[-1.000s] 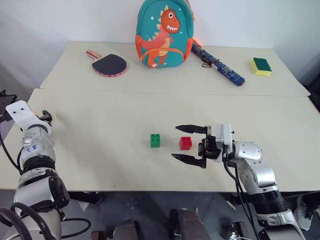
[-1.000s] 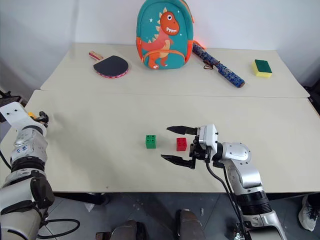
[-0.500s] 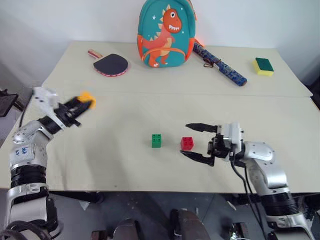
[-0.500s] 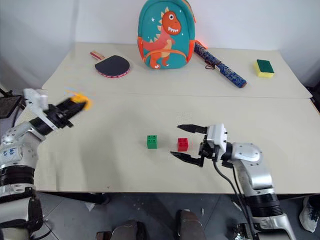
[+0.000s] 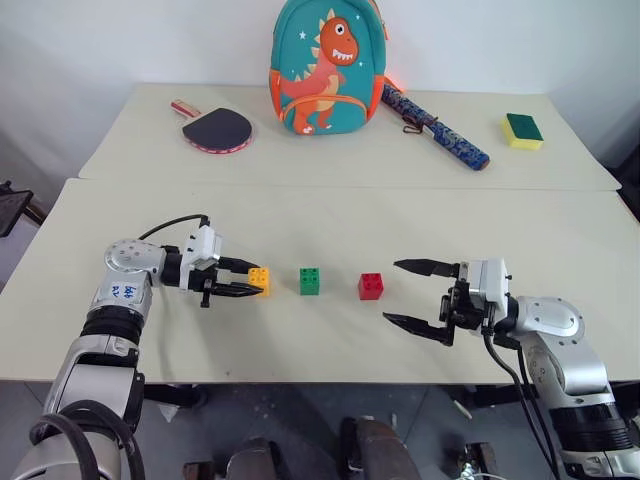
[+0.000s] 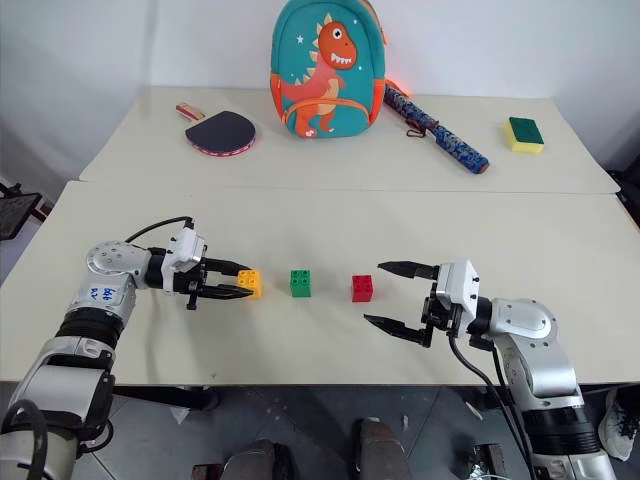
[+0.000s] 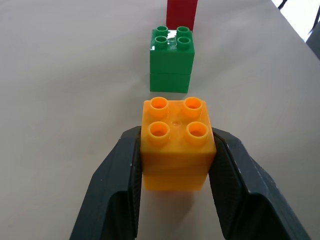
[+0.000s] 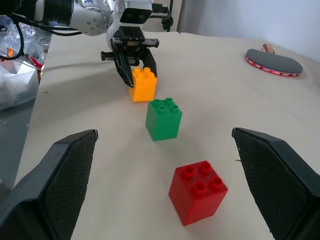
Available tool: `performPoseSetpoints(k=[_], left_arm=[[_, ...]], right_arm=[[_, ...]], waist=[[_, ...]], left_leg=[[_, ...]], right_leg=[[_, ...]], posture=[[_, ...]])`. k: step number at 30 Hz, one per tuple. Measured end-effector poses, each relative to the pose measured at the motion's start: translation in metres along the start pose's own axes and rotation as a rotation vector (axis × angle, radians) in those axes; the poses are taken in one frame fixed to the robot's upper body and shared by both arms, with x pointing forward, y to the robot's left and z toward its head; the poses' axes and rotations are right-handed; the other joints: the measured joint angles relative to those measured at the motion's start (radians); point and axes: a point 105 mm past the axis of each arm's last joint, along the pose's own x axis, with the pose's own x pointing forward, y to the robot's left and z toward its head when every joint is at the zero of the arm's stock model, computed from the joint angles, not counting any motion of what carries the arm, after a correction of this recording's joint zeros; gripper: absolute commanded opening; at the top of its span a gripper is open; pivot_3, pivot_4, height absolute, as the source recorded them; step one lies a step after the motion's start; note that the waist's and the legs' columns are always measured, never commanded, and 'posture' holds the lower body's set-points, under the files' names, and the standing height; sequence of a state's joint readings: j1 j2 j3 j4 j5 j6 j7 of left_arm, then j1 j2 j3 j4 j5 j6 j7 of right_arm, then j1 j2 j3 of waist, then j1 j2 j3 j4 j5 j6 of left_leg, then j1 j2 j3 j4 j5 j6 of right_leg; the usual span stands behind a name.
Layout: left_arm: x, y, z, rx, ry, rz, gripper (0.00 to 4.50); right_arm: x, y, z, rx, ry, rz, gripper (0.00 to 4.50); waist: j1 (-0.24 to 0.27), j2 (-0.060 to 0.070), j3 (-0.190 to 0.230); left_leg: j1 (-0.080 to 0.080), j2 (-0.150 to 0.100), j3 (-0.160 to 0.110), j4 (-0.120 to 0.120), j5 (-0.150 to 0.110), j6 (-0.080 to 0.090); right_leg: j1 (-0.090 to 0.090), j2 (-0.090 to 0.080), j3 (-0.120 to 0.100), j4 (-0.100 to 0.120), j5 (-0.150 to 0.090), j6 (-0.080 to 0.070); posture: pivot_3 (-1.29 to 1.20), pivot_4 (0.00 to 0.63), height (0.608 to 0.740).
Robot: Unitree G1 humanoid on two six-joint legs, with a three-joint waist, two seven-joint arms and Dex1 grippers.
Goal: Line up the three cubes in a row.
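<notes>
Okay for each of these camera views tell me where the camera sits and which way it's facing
Head views: high on the robot, looking down over the beige table; both arms show.
Left wrist view: along the left gripper, shut on the orange-yellow studded plastic cube; the green studded cube and red studded cube line up beyond.
Right wrist view: between the open right gripper fingers, toward the left gripper.
Shared: all three cubes.
</notes>
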State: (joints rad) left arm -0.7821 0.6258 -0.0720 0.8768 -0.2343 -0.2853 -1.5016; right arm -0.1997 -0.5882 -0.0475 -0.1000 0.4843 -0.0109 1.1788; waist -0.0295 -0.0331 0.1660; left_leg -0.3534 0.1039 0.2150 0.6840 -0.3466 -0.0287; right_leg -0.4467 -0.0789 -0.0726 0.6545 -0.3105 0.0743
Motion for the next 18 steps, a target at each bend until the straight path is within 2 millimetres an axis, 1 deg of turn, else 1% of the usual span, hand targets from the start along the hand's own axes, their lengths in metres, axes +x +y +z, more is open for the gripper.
performPoseSetpoints(k=[5,6,7,9,10,14,15,16,18], left_arm=[[-0.002,-0.001,-0.006,0.001,0.009,0.009,1.48],[-0.002,-0.001,-0.006,0.011,0.014,0.008,2.04],[-0.002,-0.002,-0.006,0.015,0.017,0.006,2.21],[0.000,-0.004,-0.011,0.015,0.055,-0.018,2.76],[0.001,-0.005,-0.012,0.011,0.055,-0.020,3.15],[-0.005,-0.001,-0.005,0.006,0.020,0.017,4.28],[-0.010,-0.001,-0.002,0.010,0.000,0.034,4.28],[-0.020,-0.004,0.002,0.014,-0.021,0.064,4.28],[-0.049,-0.015,0.003,0.008,-0.015,0.143,4.28]], right_arm=[[-0.003,0.005,-0.002,0.013,0.015,-0.009,4.50],[-0.003,0.005,-0.001,0.011,0.015,-0.010,4.50],[-0.003,0.005,-0.001,0.010,0.015,-0.009,4.50],[-0.003,0.004,-0.001,0.011,0.021,-0.007,4.50],[-0.003,0.004,-0.001,0.013,0.021,-0.006,4.50],[-0.003,0.004,0.000,0.026,0.023,0.007,4.50],[-0.004,0.005,0.000,0.034,0.025,0.016,4.50],[-0.008,0.004,0.001,0.041,0.031,0.020,4.50],[-0.021,0.000,0.006,0.032,0.064,0.020,4.50]], waist=[[0.002,0.000,0.000],[0.002,0.000,0.000],[0.002,0.000,0.000],[0.002,0.000,0.000],[0.002,0.000,0.000],[0.002,0.000,0.000],[-0.001,0.000,0.000],[-0.006,0.000,0.000],[-0.015,0.001,0.001]], left_leg=[[0.000,0.000,-0.001,0.001,0.000,0.000],[0.000,0.000,-0.001,0.001,0.000,0.001],[0.000,0.000,-0.001,0.001,0.000,0.001],[0.000,0.000,-0.001,0.001,0.000,0.001],[0.000,0.000,-0.001,0.001,0.000,0.001],[0.000,0.000,-0.001,0.001,0.000,0.001],[0.000,0.000,-0.001,0.001,0.000,0.001],[0.000,0.001,-0.001,0.000,0.000,0.001],[0.001,0.001,-0.005,-0.001,-0.001,0.000]], right_leg=[[0.001,0.000,0.000,0.000,0.000,0.000],[0.001,-0.001,0.000,0.000,0.000,0.000],[0.001,-0.001,0.000,0.000,0.000,0.000],[0.001,0.000,0.000,0.001,0.000,0.000],[0.001,0.000,0.000,0.001,0.000,0.000],[0.001,0.000,0.000,0.000,0.000,0.000],[0.000,0.000,0.000,0.000,0.000,0.000],[0.000,-0.001,0.000,0.001,0.000,0.000],[-0.001,0.000,0.001,0.004,0.000,0.000]], posture=[[0.00,0.150,0.740],[0.00,0.150,0.740],[0.00,0.150,0.740],[0.00,0.150,0.740],[0.00,0.150,0.740],[0.00,0.150,0.740],[0.00,0.150,0.740],[0.00,0.150,0.740],[0.00,0.150,0.740]])
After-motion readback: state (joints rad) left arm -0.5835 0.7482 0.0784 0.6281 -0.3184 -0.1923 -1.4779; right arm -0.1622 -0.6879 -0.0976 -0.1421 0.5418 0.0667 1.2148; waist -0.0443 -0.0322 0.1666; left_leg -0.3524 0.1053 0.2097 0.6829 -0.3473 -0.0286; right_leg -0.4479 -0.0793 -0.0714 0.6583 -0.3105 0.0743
